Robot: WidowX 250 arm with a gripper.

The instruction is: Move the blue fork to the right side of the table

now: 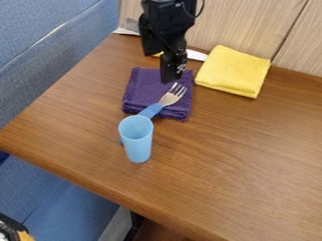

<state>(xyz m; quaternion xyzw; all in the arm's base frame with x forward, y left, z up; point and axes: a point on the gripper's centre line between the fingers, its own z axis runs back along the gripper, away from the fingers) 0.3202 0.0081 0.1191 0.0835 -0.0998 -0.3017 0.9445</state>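
Observation:
The black gripper hangs from the top of the view over the upper right part of the folded purple cloth, just above the fork's tines. Across the cloth lies the blue fork, its metal tines pointing to the upper right. Its blue handle runs down to the lower left, partly hidden behind the light blue cup. The cup stands upright below the cloth. How the gripper's two sides stand to each other is unclear from this angle.
A folded yellow cloth lies at the back, right of the gripper. A white and yellow object lies partly behind the arm. The wooden table meets a wood panel at the back and a blue bench at the left.

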